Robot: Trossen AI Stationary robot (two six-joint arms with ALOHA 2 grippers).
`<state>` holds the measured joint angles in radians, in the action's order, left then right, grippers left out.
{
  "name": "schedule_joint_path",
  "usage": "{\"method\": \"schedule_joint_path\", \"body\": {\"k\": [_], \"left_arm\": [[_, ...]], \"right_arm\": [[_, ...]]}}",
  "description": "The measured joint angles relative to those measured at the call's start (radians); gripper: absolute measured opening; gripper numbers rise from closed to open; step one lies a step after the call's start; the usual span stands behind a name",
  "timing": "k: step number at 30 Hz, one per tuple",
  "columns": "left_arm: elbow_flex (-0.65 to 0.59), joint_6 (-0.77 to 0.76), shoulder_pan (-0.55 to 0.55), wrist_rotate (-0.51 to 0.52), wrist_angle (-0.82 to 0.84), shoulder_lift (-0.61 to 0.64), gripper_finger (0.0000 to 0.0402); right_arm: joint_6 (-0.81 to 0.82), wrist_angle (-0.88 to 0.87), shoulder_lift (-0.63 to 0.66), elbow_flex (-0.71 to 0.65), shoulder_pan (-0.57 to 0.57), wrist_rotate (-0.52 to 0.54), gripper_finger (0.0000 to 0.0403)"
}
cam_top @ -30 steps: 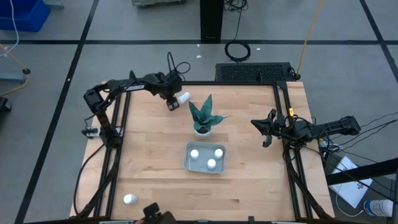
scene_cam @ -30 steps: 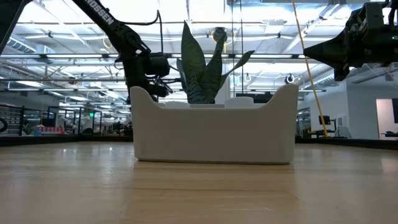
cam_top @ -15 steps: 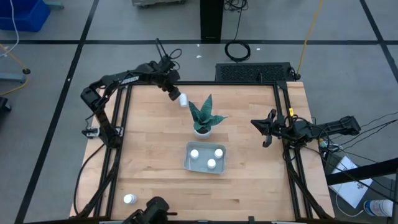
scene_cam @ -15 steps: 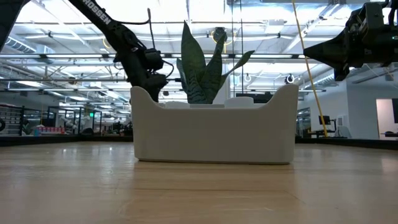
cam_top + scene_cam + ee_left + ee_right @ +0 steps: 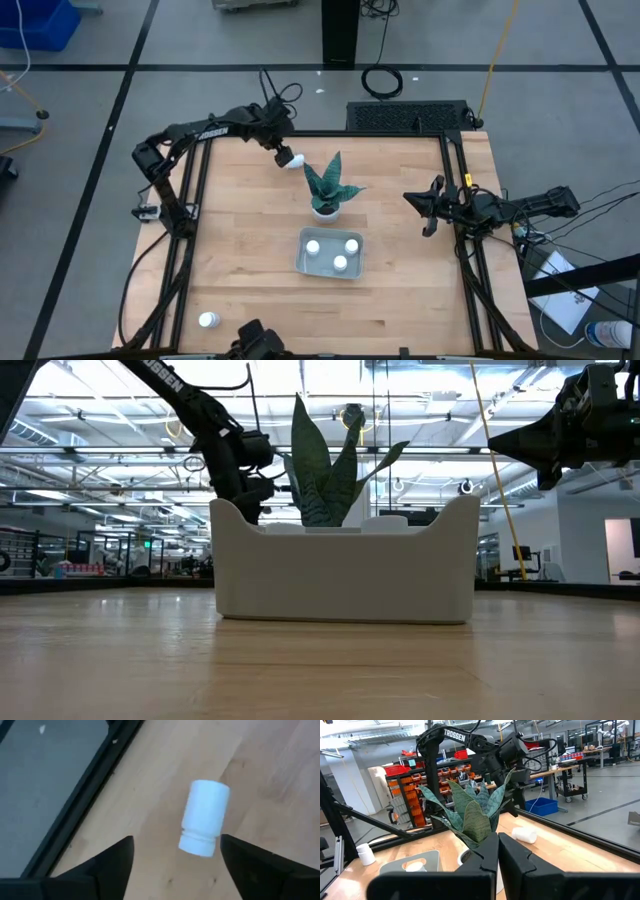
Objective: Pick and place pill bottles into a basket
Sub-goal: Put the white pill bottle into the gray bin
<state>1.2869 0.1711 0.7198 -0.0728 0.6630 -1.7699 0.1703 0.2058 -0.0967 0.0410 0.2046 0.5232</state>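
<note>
One white pill bottle (image 5: 202,817) lies on its side on the wood near the table's far edge, left of the plant; it is also in the high view (image 5: 290,158) and the right wrist view (image 5: 525,835). My left gripper (image 5: 176,841) hovers above it, open, a finger on either side without touching. The pale basket (image 5: 303,262) sits mid-table with three pill bottles (image 5: 340,262) standing in it. Another pill bottle (image 5: 208,320) stands by the near left corner. My right gripper (image 5: 410,198) waits shut at the table's right side.
A small white pot with a green spiky plant (image 5: 325,195) stands between the lying bottle and the basket. The black frame rail (image 5: 85,800) runs along the table's far edge close to my left gripper. Bare wood lies left of and in front of the basket.
My left gripper has risen a little toward the far edge, turned at the wrist and opened above a pill bottle. The bottle lies on its side on the table left of the plant.
</note>
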Motion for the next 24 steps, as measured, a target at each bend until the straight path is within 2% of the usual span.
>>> {"method": "schedule_joint_path", "body": {"k": [3,6,10,16,20,24], "left_arm": [[0.000,0.044,-0.008,-0.022,-0.019,0.000,0.0324],[0.000,0.103,-0.014,-0.087,-0.036,0.000,0.0324],[0.000,0.161,-0.016,-0.144,-0.032,0.000,0.0301],[0.000,0.254,-0.020,-0.097,-0.019,0.000,0.0261],[0.000,0.039,-0.011,-0.010,-0.001,0.000,0.0241],[0.000,-0.151,0.000,-0.057,0.017,-0.001,0.0223]], "right_arm": [[0.000,0.000,0.000,0.000,0.000,0.000,0.0004],[0.000,0.000,0.000,0.000,0.000,0.000,0.0004],[0.000,0.000,0.000,0.000,0.000,0.000,0.0004],[0.000,0.000,0.000,0.000,0.000,0.000,0.0004],[0.000,0.000,0.000,0.000,0.000,0.000,0.0004],[0.000,0.000,0.000,0.000,0.000,0.000,0.0004]]}}
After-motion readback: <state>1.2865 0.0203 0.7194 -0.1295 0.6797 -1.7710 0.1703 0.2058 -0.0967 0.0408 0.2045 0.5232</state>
